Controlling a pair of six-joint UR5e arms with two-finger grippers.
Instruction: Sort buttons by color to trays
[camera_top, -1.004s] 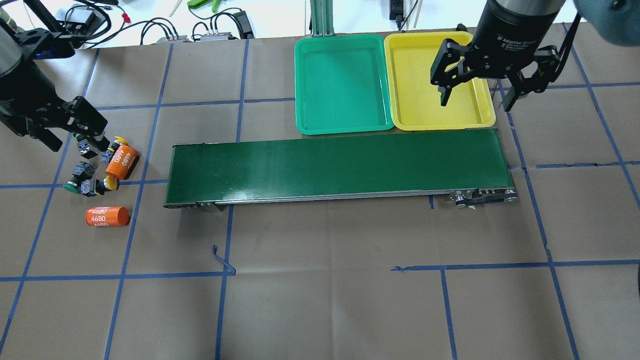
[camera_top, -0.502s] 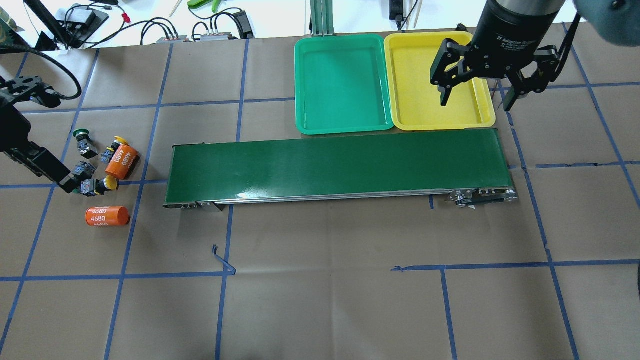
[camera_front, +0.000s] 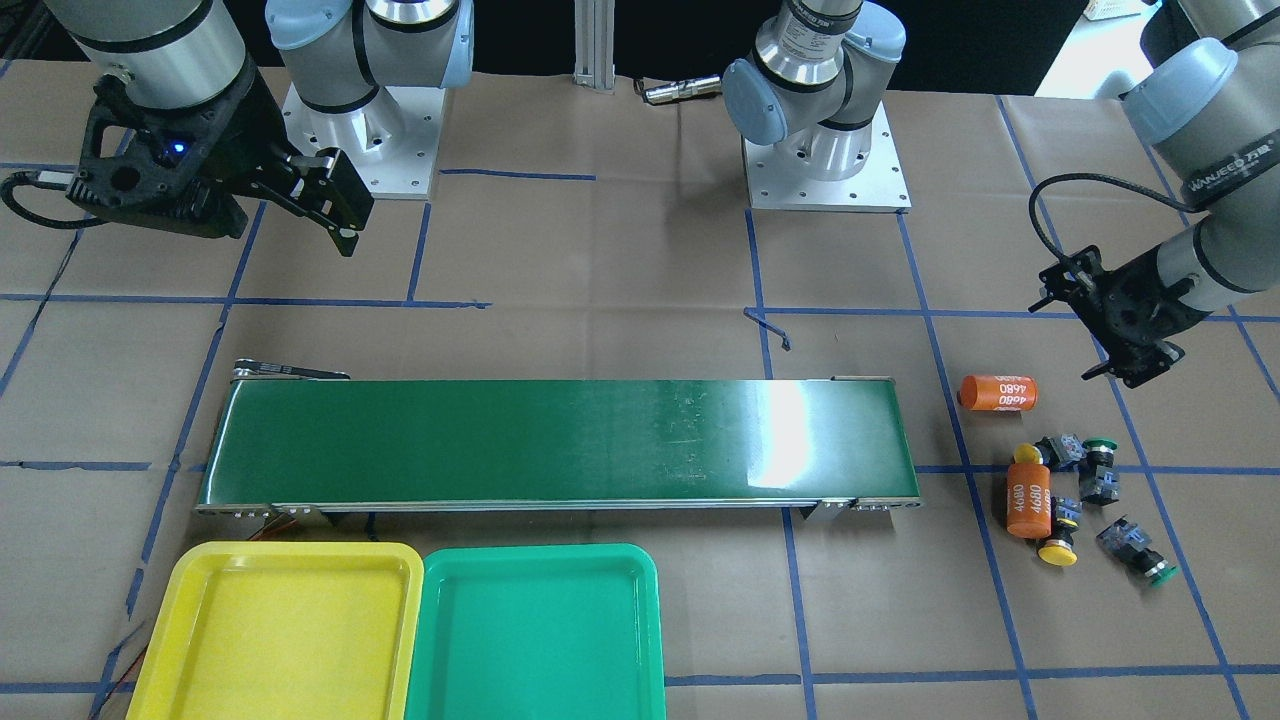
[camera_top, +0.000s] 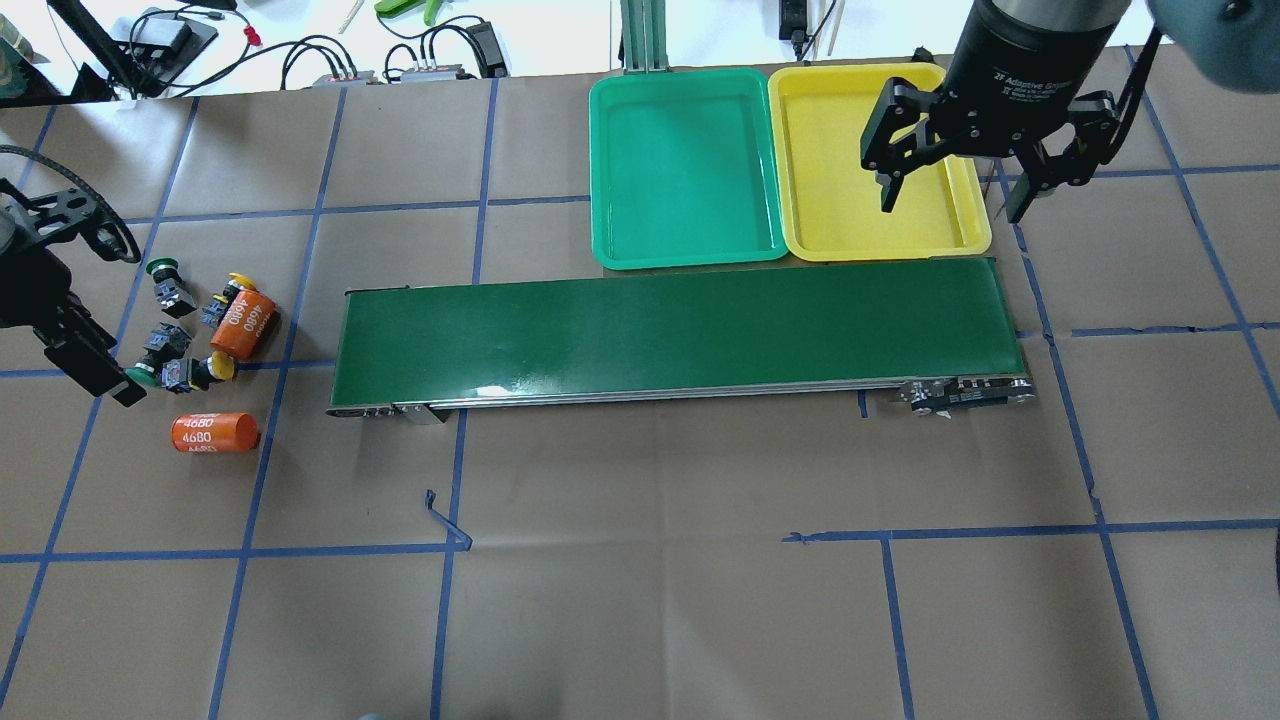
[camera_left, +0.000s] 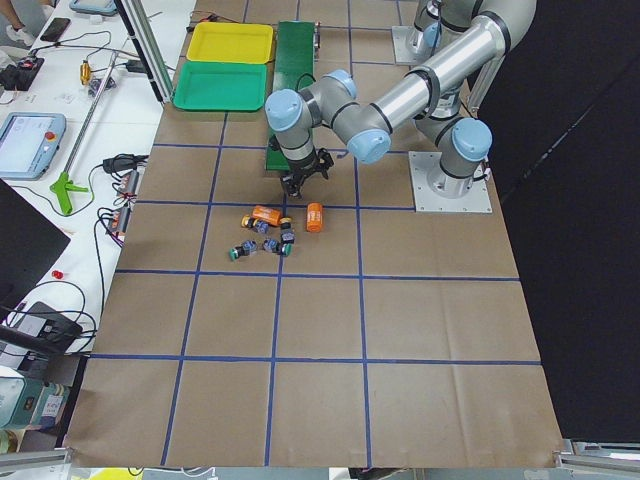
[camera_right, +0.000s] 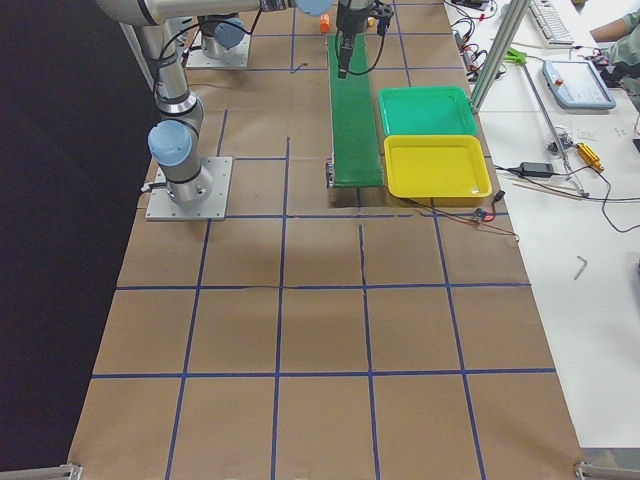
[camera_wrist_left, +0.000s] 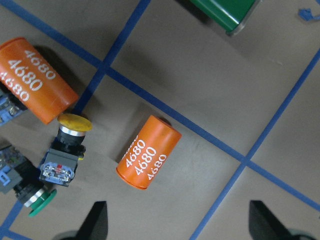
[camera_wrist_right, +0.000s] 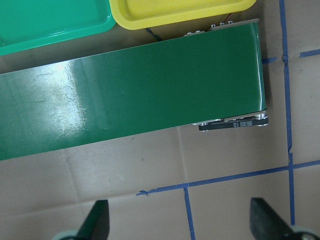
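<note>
Several buttons (camera_top: 180, 330) with yellow or green caps lie in a loose cluster on the brown table, left of the belt, also seen as buttons (camera_front: 1085, 500). My left gripper (camera_top: 95, 365) hangs open over the cluster's near side, holding nothing. Its wrist view shows a yellow-capped button (camera_wrist_left: 70, 140) and a green-capped button (camera_wrist_left: 37, 197) at the left. The empty green tray (camera_top: 685, 170) and empty yellow tray (camera_top: 840, 170) sit side by side behind the belt. My right gripper (camera_top: 953, 200) hovers open over the belt's right end.
A long dark-green conveyor belt (camera_top: 680, 335) runs across the middle. Two orange cylinders marked 4680 lie among the buttons: one (camera_top: 245, 325) beside them, the other (camera_top: 213, 432) nearer the front. Cables and tools lie beyond the table's far edge.
My left gripper has come down toward the near side of the cluster. The buttons, cylinders and right arm have not moved.
</note>
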